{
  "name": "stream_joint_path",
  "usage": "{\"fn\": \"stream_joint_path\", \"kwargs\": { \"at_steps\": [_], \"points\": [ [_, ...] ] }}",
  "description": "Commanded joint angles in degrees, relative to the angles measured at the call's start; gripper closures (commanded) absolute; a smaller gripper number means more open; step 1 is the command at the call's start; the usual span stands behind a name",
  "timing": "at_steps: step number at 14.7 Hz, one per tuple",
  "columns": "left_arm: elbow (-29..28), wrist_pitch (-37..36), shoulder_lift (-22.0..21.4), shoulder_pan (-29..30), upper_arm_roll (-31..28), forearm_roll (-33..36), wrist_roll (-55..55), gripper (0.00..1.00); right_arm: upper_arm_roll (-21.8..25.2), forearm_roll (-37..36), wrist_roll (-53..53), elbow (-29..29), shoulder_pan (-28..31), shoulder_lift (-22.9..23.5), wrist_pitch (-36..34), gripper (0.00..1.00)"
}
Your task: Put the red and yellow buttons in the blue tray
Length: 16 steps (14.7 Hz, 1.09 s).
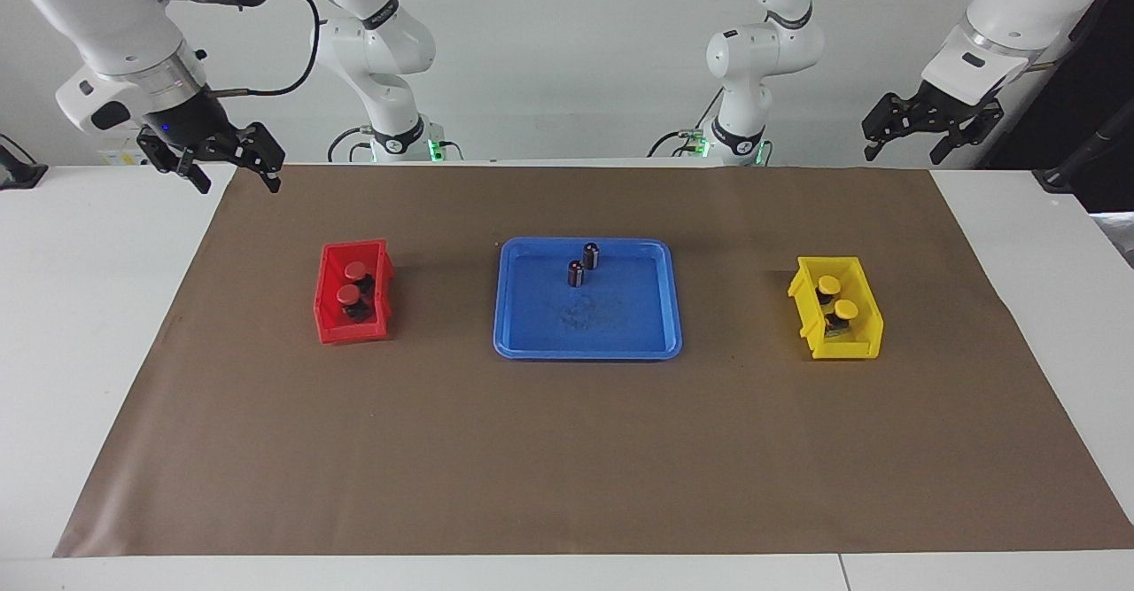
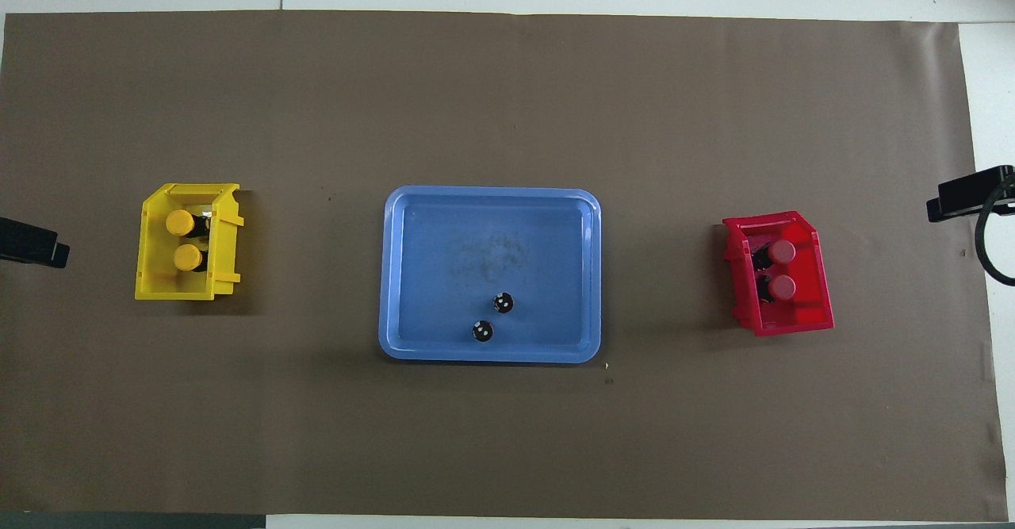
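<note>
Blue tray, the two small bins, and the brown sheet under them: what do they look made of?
Blue tray: looks like moulded plastic, smooth with a slight sheen, rounded corners, scuffed in the middle. Red bin and yellow bin: probably rigid moulded plastic too, with uniform colour and ribbed walls. Brown sheet: matte and flat, likely kraft paper, though thin card can't be ruled out.

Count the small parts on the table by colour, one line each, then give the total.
Round red-capped push buttons, in the small red plastic bin: 2
Round yellow-capped push buttons, in the small yellow plastic bin: 2
Dark capless cylinders, in the shallow blue plastic tray: 2
Total: 6
</note>
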<state>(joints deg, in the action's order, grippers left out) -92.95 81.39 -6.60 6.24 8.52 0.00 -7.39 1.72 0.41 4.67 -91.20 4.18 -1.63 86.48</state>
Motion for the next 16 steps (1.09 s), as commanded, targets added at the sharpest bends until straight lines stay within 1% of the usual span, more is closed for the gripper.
{"fn": "stream_joint_path", "kwargs": {
  "at_steps": [1, 8, 11, 13, 14, 15, 16],
  "points": [
    [-1.10, 1.22, -1.22, -0.17, -0.35, -0.88, 0.98, 0.00, -0.48, -0.50, -0.81, 0.41, 0.48, -0.04, -0.79, 0.00],
    [-0.04, 1.31, -1.22, 0.00, -0.44, -0.71, 0.89, 0.00, -0.57, -0.50, -0.81, 0.32, 0.40, -0.13, -0.88, 0.00],
    [-0.22, 2.54, -1.22, 0.35, -0.61, -0.71, 0.71, 0.00, -0.66, -1.64, -0.63, 0.23, -0.13, -0.22, -1.14, 0.00],
    [-0.22, 2.11, -1.22, -0.52, -0.70, -0.71, 1.07, 0.00, -0.66, -1.99, -0.63, 0.23, -0.13, -0.22, -1.23, 0.00],
    [-0.39, 1.84, -1.31, -3.40, -2.62, -0.62, 1.07, 0.00, -0.66, -1.99, -0.54, 0.23, -0.05, -0.22, -1.05, 0.00],
    [-0.31, 1.66, -1.31, -8.73, -8.64, -0.44, 1.07, 0.00, -0.66, -1.90, -0.19, 0.23, -0.04, -0.13, -0.53, 0.00],
    [-0.22, 1.66, -1.40, -10.87, -11.31, -0.44, 1.07, 0.00, -0.75, -1.90, 0.24, 0.15, -0.31, -0.13, 0.09, 0.00]
  ]
}}
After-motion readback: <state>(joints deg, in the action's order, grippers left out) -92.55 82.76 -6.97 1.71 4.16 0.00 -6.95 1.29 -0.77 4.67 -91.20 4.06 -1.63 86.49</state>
